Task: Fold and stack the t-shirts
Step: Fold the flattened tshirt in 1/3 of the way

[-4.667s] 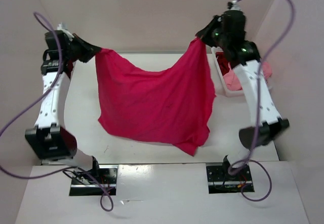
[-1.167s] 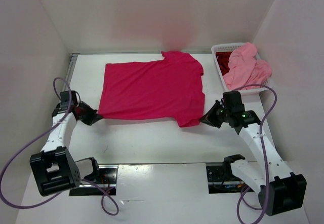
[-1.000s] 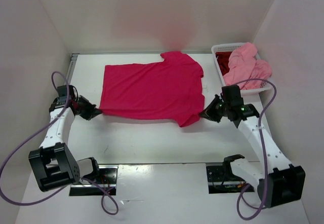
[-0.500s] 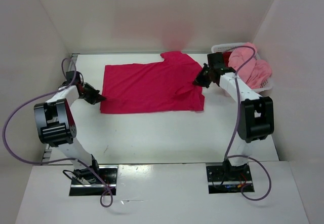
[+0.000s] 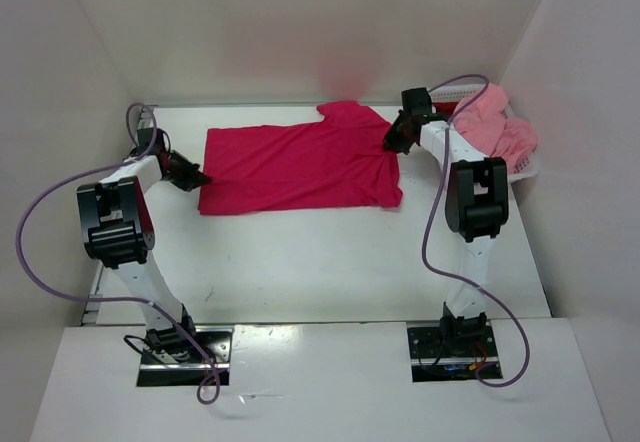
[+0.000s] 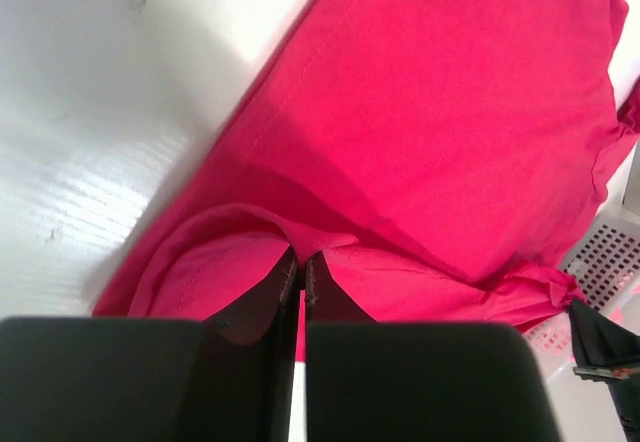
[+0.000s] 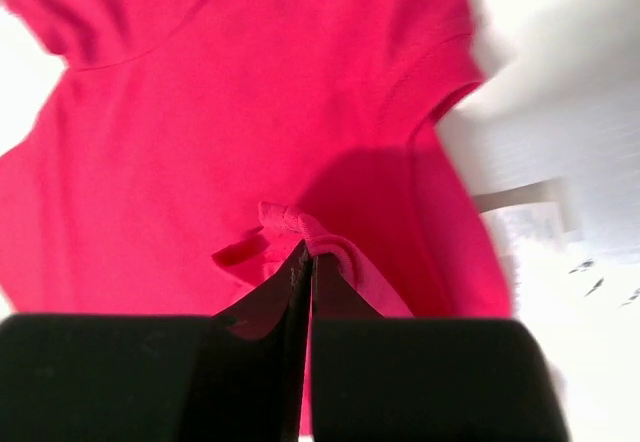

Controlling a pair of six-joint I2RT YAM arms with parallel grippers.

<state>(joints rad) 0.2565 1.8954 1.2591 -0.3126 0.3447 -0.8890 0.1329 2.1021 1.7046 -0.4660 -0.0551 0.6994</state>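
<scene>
The crimson shirt (image 5: pixel 300 167) lies flat on the bench (image 5: pixel 300 262), just left of the basket (image 5: pixel 524 169). The left claw (image 5: pixel 200 177) is clenched on the shirt's edge farthest from the basket; the right claw (image 5: pixel 390 143) pinches the edge nearest it, seemingly by the sleeve. For a clean fold, both should travel level and together, cloth taut between them, releasing only once edges line up.

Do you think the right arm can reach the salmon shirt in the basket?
Likely yes, once freed: salmon shirt lies uncovered close by, but right gripper is shut on crimson shirt.
</scene>
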